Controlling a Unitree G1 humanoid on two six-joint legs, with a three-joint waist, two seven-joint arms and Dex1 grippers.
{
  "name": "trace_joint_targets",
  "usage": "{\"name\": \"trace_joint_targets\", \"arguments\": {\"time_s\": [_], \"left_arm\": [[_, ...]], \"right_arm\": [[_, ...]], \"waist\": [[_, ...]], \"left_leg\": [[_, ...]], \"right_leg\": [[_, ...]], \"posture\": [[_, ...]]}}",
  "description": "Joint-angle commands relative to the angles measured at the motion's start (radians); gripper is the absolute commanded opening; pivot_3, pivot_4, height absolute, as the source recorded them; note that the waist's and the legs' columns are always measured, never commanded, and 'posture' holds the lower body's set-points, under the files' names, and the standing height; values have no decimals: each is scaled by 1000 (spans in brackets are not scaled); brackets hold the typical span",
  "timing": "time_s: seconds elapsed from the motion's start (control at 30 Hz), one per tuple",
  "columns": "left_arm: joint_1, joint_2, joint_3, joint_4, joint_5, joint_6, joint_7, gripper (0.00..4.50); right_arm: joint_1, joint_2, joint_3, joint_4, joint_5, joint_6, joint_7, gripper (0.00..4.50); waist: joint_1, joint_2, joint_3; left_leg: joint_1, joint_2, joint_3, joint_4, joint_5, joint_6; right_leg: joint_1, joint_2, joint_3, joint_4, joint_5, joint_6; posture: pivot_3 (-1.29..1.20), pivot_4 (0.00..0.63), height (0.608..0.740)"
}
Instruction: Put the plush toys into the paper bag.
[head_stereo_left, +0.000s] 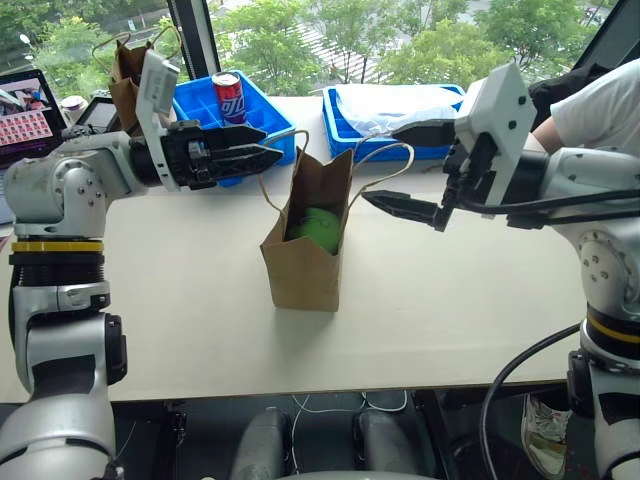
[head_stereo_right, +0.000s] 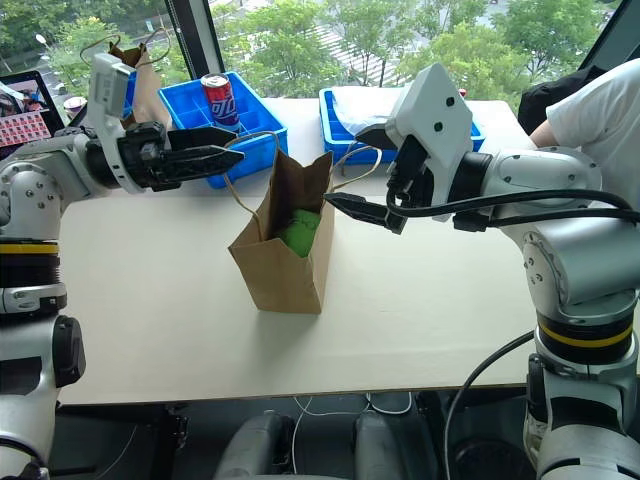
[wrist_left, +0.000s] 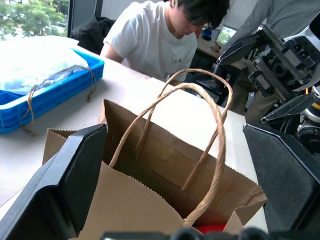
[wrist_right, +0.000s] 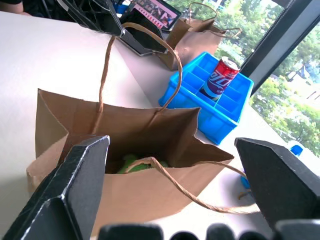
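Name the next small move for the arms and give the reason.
Probably draw both arms back from the paper bag. The green plush toy lies inside it, a bit of red shows at the bag's bottom in the left wrist view, and the left gripper and right gripper stand open and empty beside its handles.

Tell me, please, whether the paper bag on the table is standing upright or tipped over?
Upright. The paper bag rests on its base with its mouth open upward, and the lime-green plush toy sits inside.

table (head_stereo_left: 200, 330) | paper bag (head_stereo_left: 305, 270) upright mid-table | two blue bins (head_stereo_left: 262, 118) at rear
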Motion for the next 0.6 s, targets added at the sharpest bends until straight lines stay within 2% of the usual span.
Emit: {"name": "trace_joint_targets", "arguments": {"time_s": [0.03, 0.07, 0.17, 0.27, 0.37, 0.43, 0.53, 0.6], "left_arm": [[45, 128, -2, -42, 28, -106, -181, 4472], [78, 171, -5, -46, 25, -118, -247, 4472], [209, 281, -10, -60, 8, -187, -400, 4500], [335, 344, -33, -114, -44, -226, -422, 4500], [410, 313, -45, -164, 9, -293, -419, 4500], [449, 275, -59, -210, 29, -312, -393, 4500], [480, 191, -68, -313, -7, -261, -304, 4500], [495, 152, -72, -361, -16, -239, -260, 4500]], "right_arm": [[29, -89, -123, -49, 120, 58, 71, 4500], [57, -119, -144, -66, 160, 87, 97, 4500], [149, -177, -193, -114, 279, 168, 138, 3786], [228, -181, -160, -143, 292, 163, 116, 2726], [271, -162, -40, -115, 171, 75, 52, 1848], [278, -143, 80, -61, 32, -35, 3, 948], [246, -32, 170, 43, -62, -141, -62, 48], [237, 21, 202, 81, -97, -189, -74, 48]], "waist": [[-1, 0, 0], [-2, 0, 0], [-4, 0, 0], [-3, 0, 0], [5, 0, 0], [10, 0, 0], [12, 0, 0], [12, 0, 0]], "left_leg": [[0, 0, 0, 0, 0, 0], [-1, 0, 0, -1, 0, 0], [0, 1, 1, -2, -1, 2], [0, 2, 2, -3, -2, 3], [0, 1, 3, -1, -2, 3], [1, 1, 3, 1, -1, 3], [2, 1, 5, 2, 1, 4], [1, 1, 5, 3, 1, 4]], "right_leg": [[0, 0, 0, 0, 0, 0], [0, 0, 0, 1, 0, 0], [0, 0, 0, 1, 0, 0], [0, -1, 0, 0, 0, -1], [0, -4, 0, -3, -1, -1], [1, -5, -1, -2, -1, -2], [1, -6, 0, -2, -3, -7], [0, -6, 0, -1, 0, -2]], "posture": [[0, 150, 740], [0, 150, 740], [0, 150, 740], [0, 150, 740], [0, 150, 740], [0, 150, 740], [0, 150, 740], [0, 150, 740]]}}
